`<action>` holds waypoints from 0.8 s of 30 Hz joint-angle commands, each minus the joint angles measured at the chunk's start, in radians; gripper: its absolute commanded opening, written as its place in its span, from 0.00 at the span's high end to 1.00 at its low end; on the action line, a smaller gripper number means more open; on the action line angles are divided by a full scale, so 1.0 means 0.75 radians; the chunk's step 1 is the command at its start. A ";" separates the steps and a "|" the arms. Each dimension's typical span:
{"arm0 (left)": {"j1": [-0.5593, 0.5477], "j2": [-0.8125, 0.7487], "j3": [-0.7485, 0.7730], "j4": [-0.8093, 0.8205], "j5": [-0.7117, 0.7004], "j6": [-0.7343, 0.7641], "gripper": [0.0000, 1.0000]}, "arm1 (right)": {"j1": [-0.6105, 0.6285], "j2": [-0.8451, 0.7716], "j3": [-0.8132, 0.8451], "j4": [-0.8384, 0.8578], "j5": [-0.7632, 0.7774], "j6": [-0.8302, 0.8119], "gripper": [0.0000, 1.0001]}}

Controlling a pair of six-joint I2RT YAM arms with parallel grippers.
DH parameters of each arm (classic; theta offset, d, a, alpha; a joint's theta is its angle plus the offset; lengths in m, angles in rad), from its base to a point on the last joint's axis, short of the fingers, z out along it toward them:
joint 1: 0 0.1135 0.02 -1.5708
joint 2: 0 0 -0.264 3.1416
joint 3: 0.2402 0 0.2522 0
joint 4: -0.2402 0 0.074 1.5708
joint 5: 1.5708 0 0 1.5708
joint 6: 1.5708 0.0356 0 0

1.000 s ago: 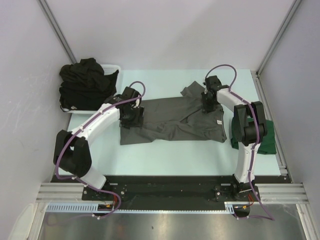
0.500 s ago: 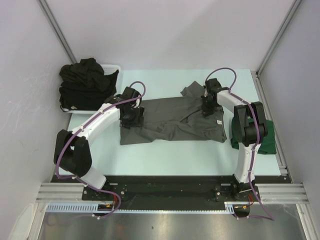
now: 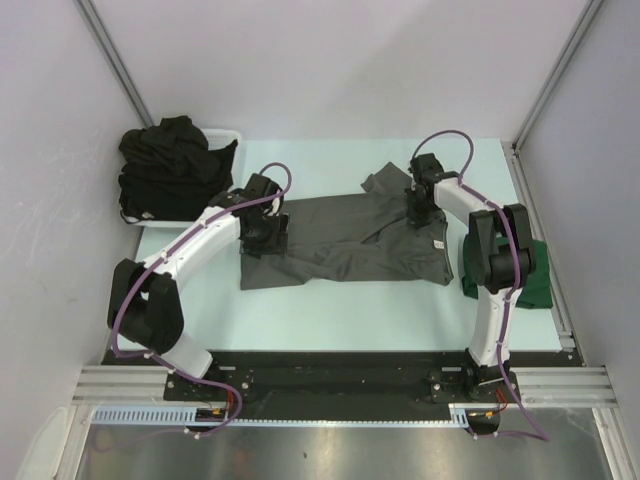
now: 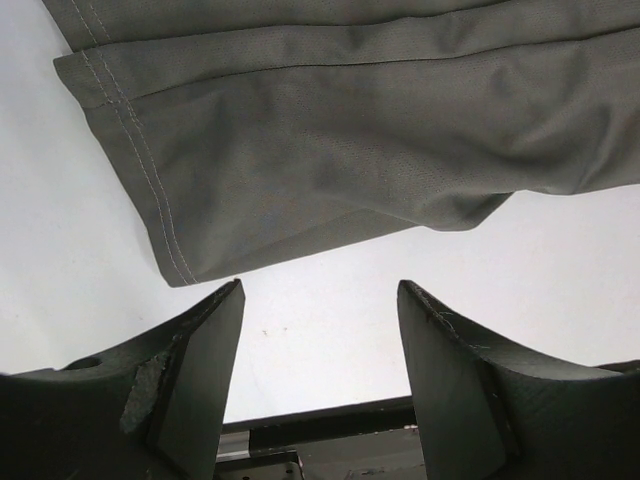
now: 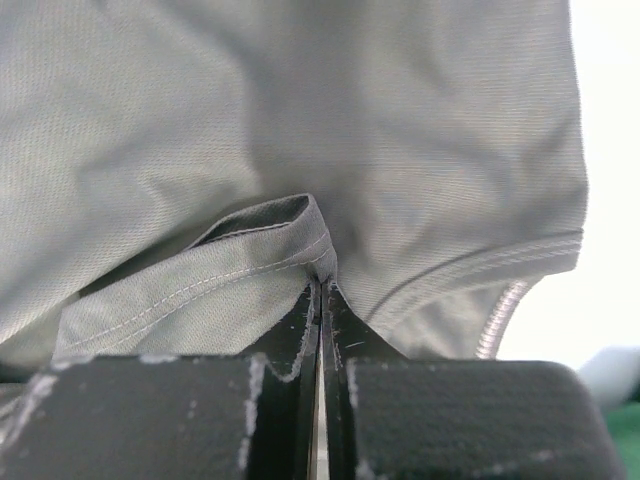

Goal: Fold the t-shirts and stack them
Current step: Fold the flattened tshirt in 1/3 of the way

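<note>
A charcoal grey t-shirt lies spread across the middle of the table, with a small white label near its right edge. My right gripper sits at the shirt's upper right. In the right wrist view the right gripper is shut on a stitched fold of the grey t-shirt. My left gripper hovers over the shirt's left end. In the left wrist view the left gripper stands open over bare table, just short of the hemmed corner of the grey t-shirt. A dark green t-shirt lies at the right, partly behind the right arm.
A white basket at the back left holds a heap of black t-shirts. Metal frame posts and walls close in the table on the left, right and back. A raised rail runs along the table's right edge.
The right gripper has closed onto the grey t-shirt's fold and shifted slightly toward the back. The left arm and gripper have not moved.
</note>
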 commanded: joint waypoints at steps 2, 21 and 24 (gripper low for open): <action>-0.008 -0.004 0.045 0.015 0.011 -0.014 0.32 | -0.021 -0.096 0.058 -0.008 0.126 -0.034 1.00; -0.008 -0.002 0.041 0.007 0.015 -0.006 0.32 | -0.089 -0.017 0.077 0.021 0.159 -0.022 0.77; -0.008 0.004 0.035 0.007 0.011 -0.008 0.31 | -0.087 -0.041 0.075 0.015 0.147 -0.011 0.75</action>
